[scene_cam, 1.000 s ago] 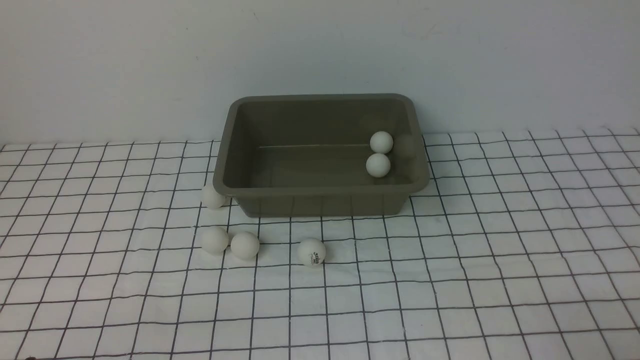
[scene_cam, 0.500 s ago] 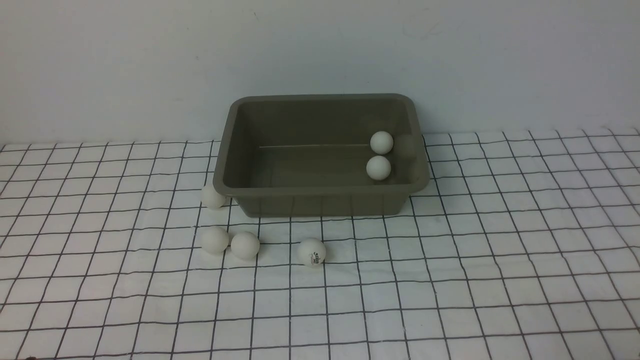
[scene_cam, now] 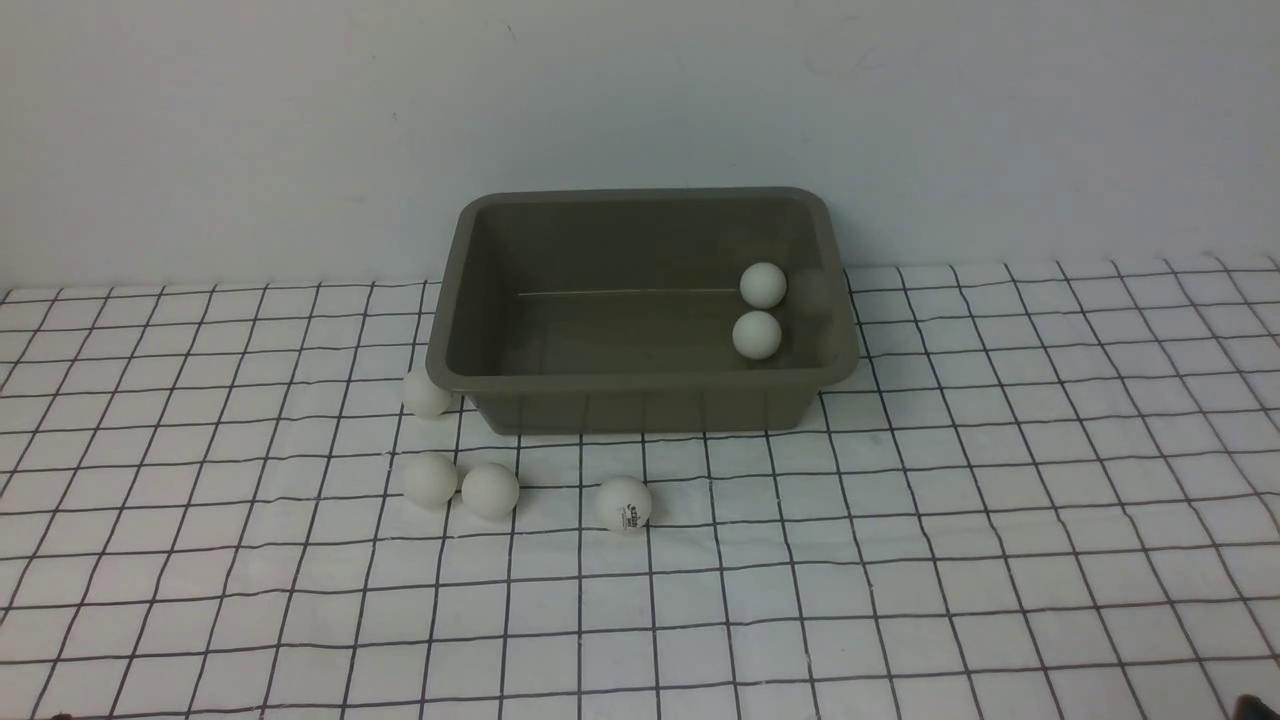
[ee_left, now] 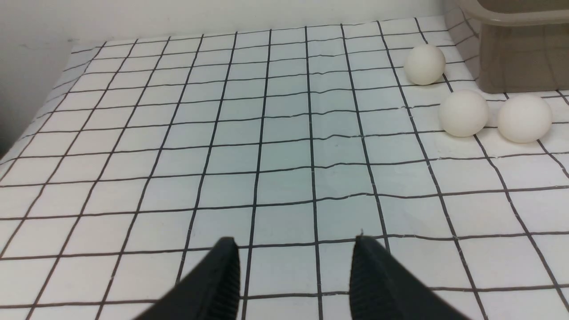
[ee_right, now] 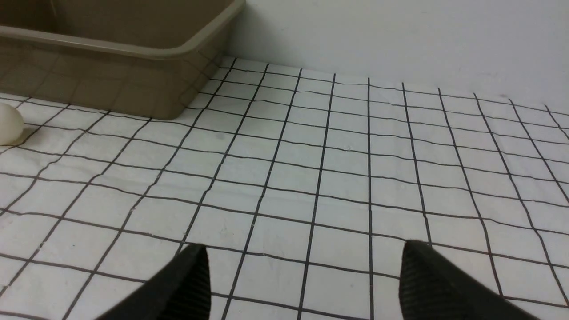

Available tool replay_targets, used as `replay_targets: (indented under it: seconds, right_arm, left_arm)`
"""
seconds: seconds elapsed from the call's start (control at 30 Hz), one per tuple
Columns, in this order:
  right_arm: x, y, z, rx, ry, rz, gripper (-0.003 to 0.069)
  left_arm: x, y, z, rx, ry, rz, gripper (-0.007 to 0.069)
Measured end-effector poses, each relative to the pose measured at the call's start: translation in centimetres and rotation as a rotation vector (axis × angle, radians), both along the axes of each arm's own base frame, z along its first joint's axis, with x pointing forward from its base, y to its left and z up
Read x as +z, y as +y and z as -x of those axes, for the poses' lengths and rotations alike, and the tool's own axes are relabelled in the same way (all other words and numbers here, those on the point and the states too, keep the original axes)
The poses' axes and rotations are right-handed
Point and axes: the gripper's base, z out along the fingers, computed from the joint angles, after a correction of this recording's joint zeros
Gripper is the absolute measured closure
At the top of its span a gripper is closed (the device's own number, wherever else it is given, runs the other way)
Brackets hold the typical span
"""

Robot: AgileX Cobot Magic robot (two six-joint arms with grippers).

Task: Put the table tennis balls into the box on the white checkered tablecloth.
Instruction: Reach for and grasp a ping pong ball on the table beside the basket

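2 balls (scene_cam: 763,285) in box (scene_cam: 640,381), 4 outside, as before; left hand (ee_left: 293,243), right hand (ee_right: 304,247) apart, empty.

The left gripper (ee_left: 294,249) hangs with its jaws partly spread and empty; the right gripper (ee_right: 304,249) stands wider apart, also empty.

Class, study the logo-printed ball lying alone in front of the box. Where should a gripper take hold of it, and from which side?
Grip the logo ball across its widest middle, coming straight down from above. It is a sphere resting free on the tablecloth, apart from the neighbouring ball and the box, so both sides are open.
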Motion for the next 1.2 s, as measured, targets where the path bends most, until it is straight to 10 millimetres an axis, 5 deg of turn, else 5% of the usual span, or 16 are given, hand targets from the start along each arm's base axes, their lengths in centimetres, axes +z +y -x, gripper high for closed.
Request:
replay_targets:
  seconds: [1.2]
  right_arm:
    - [0.06, -0.43, -0.07, -0.056, -0.008, -0.032, 0.0143]
  left_arm:
    - [0.00, 0.00, 0.00, 0.000, 0.000, 0.000, 0.0314]
